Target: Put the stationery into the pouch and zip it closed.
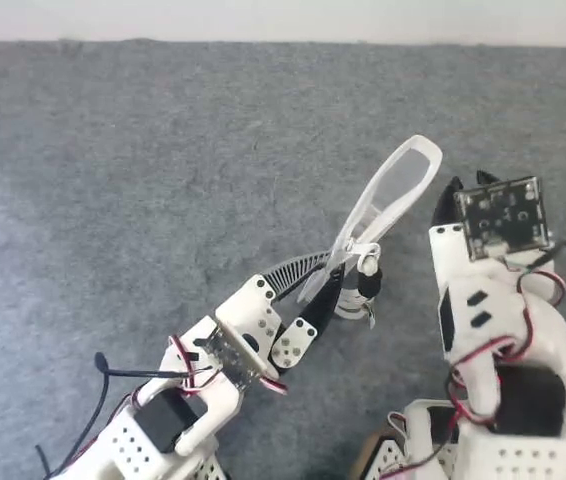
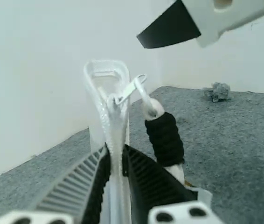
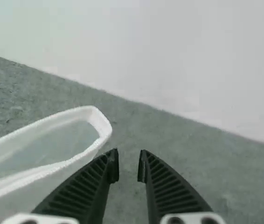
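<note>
Left claw [image 2: 115, 156] clamped on translucent white zip pouch [image 1: 391, 190], held above grey felt surface [image 1: 113, 150].
Pouch juts out past left claw's tips; right claw [image 3: 128, 167] empty, jaws slightly parted, just beside pouch's far end.

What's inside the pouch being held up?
The see-through pouch looks empty at its upper end. Its lower part is hidden by the fingers of the left gripper clamped on it, so contents there can't be seen.
</note>
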### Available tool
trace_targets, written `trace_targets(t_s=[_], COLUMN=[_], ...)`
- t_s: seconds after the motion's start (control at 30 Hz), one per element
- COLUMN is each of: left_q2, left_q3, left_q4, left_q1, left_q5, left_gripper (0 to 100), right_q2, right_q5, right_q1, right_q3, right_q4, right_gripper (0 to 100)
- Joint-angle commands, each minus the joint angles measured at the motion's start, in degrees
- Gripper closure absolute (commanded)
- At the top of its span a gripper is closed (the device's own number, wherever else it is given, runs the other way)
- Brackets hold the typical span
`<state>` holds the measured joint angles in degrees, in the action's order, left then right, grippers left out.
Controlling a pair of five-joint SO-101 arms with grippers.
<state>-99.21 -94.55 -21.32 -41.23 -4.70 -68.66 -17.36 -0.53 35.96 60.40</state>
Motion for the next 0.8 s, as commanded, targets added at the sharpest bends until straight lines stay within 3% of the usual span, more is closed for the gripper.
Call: trace_targets(t_s=[0.0, 0.2, 0.5, 0.77], left_q2=[0.0, 0.1, 0.9, 22.2], left_q3=[1.9, 3.4, 8.0, 20.4], left_q4=[-1.4, -1.4, -1.4, -2.6], left_q1=[0.2, 0.1, 0.1, 0.1], left_q5=[-0.2, -0.2, -0.2, 1.6], left_gripper=[93, 93, 89, 88], right_q2=[-1.4, -1.4, -1.5, -1.5], right_q5=[3.1, 7.7, 7.7, 7.7], right_q1=[0.6, -1.5, -8.0, -8.1], right_q3=[0.8, 2.4, 2.5, 2.5], right_q4=[-1.2, 1.8, 5.7, 6.5], right_gripper=[93.1, 92.9, 92.9, 92.9])
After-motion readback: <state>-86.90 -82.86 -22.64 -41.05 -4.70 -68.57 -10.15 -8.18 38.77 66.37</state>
